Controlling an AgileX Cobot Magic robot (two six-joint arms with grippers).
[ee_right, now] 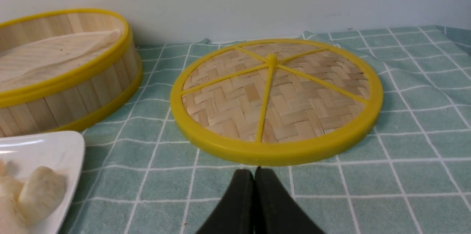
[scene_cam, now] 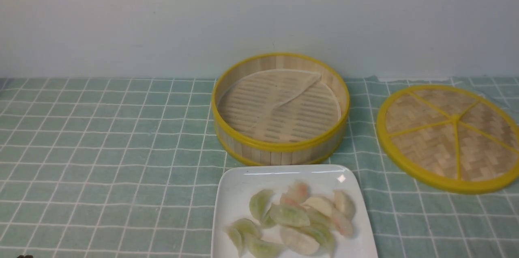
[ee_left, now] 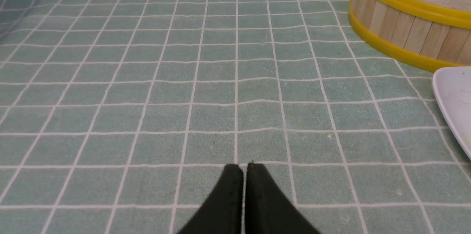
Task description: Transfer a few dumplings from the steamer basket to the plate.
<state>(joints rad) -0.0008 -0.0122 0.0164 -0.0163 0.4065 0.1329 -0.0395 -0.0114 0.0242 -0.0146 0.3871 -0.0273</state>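
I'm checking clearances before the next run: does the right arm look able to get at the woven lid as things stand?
Probably yes: the woven lid lies uncovered on the cloth, nothing visible between it and the right gripper, though that is shut.

we see what looks like a tabletop dining setup, with a green checked cloth (scene_cam: 121,148) spread before a plain pale wall (scene_cam: 162,18) (scuffed in spots), though we can't tell whether it's a home, kitchen or lab.
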